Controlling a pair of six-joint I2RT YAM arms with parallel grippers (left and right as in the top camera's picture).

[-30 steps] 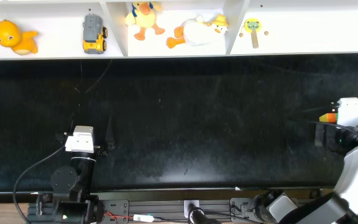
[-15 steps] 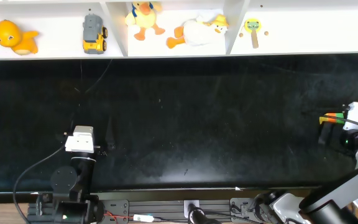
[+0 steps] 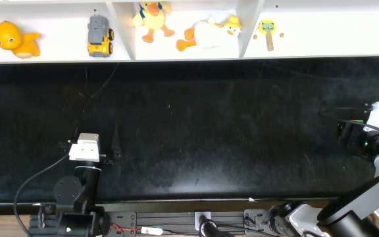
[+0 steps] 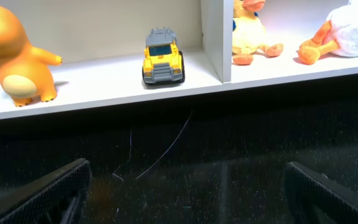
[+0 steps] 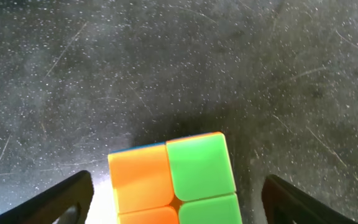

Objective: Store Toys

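A cube (image 5: 173, 180) with orange and green faces lies on the black mat near the table's right edge. My right gripper (image 5: 178, 186) is open and low over it, one finger on each side, neither touching it. In the top view the right arm (image 3: 368, 135) covers the cube. The left arm (image 3: 84, 148) sits near the front left. Its gripper (image 4: 185, 199) is open and holds nothing, facing the white shelf (image 3: 189, 52).
The shelf's compartments hold an orange figure (image 3: 17, 38), a yellow truck (image 3: 101, 36), a yellow duck plush (image 3: 152, 20), a white duck plush (image 3: 209, 31) and a green rattle (image 3: 268, 31). The black mat (image 3: 209, 125) spans the table between arms and shelf.
The right gripper shifted forward and turned over the cube, which showed beside it in the top view before and is now covered. The left arm has not moved.
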